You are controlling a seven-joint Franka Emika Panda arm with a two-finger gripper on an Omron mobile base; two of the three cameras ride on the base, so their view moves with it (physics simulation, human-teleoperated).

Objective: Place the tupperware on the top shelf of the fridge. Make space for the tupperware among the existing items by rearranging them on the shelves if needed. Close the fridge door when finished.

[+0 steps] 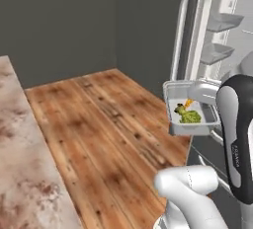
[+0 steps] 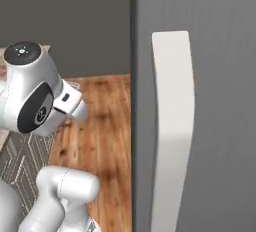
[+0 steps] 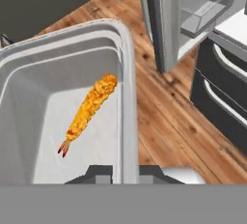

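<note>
A: What is seen at the far left of the left base view?

B: A mottled brown worktop [image 1: 20,159] is seen along the left edge, and a wooden floor [image 1: 99,124] is spread beside it, under dark grey walls.

A: And further right?

B: The tupperware [image 1: 190,108] is held up in the air above the floor, just in front of the open fridge [image 1: 197,30]. Green food [image 1: 189,116] and an orange strip [image 1: 188,104] are seen inside the tub. Behind it, grey door racks [image 1: 217,53] are shown one above another on the open door.

A: How is the tub gripped?

B: In the hand view, the tub's right wall [image 3: 128,102] is pinched between the fingertips [image 3: 99,174] of the pincer [image 3: 126,175], one tip on each side of the wall; so the pincer is clenched on the tupperware. The orange strip [image 3: 89,112] is seen lying on the tub's floor.

A: What lies to the right of that?

B: The edge of the fridge door and a rack [image 3: 207,10] are seen, with two dark drawer fronts [image 3: 219,102] below. In the right base view, a pale curved handle [image 2: 172,126] is shown on an open dark grey door.
</note>
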